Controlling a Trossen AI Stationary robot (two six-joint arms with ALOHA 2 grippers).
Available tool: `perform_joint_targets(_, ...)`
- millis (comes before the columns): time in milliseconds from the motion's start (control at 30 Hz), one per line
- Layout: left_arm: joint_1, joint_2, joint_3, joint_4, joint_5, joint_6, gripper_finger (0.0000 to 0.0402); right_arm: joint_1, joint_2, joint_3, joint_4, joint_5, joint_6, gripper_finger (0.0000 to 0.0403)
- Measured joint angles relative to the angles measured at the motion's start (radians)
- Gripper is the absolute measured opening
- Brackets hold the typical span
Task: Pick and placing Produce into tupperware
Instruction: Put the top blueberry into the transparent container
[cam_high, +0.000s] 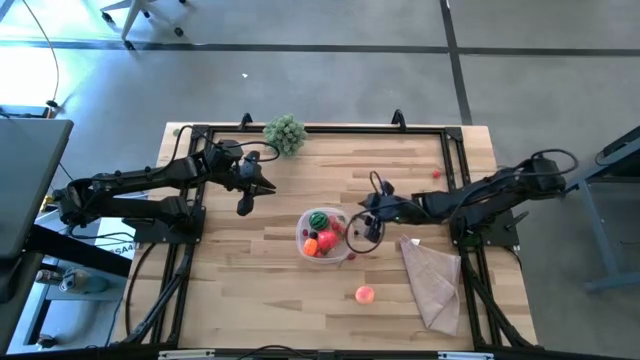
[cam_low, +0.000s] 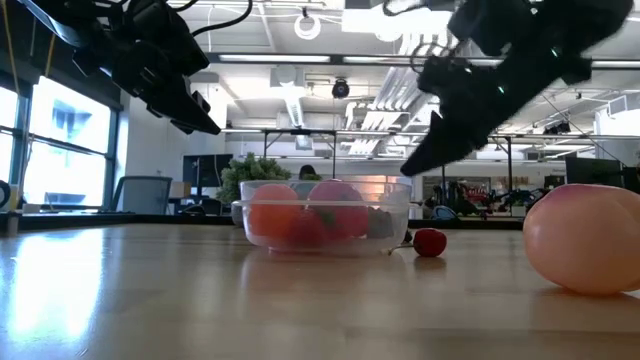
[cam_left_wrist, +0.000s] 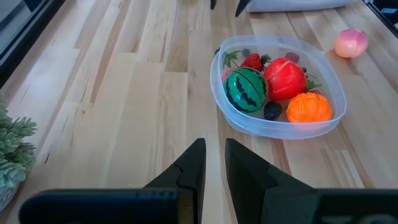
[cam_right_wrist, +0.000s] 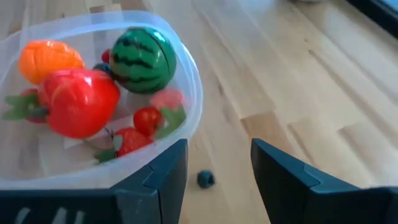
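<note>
Beside the tupperware (cam_right_wrist: 186, 106), the right gripper (cam_right_wrist: 214, 171) is held apart over a tiny dark berry (cam_right_wrist: 206, 179): light, hard, roll-prone, best pinched centrally. Left gripper (cam_left_wrist: 211, 165) is kept together.

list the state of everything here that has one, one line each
tupperware: upright, lidless, holding several produce pieces
watermelon: in the tupperware
pink peach: loose on the table, outside the tupperware
small red piece: loose on the table near the far edge
small dark berry: on the table beside the tupperware
tan cloth: lying crumpled
left gripper: shut, empty
right gripper: open, empty, at the tupperware's rim
</note>
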Motion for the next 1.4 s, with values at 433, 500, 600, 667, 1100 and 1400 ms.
perform_joint_targets(433,0.0,0.0,0.0,0.0,0.0,0.0,0.0051,0.043,0.034,-0.186,0.234,0.037,0.012,0.0169)
perform_joint_targets(500,0.0,0.0,0.0,0.0,0.0,0.0,0.0051,0.046,0.054,-0.186,0.232,0.04,0.01,0.0169)
perform_joint_targets(600,0.0,0.0,0.0,0.0,0.0,0.0,0.0051,0.046,0.094,-0.186,0.244,0.042,0.017,0.0169)
perform_joint_targets(667,0.0,0.0,0.0,0.0,0.0,0.0,0.0051,0.045,0.126,-0.186,0.267,0.042,0.021,0.0169)
perform_joint_targets(1100,0.0,0.0,0.0,0.0,0.0,0.0,0.0051,0.043,0.288,-0.171,0.427,0.035,0.022,0.0169)
perform_joint_targets(1400,0.0,0.0,0.0,0.0,0.0,0.0,0.0051,0.014,0.324,-0.128,0.425,0.011,-0.005,0.0169)
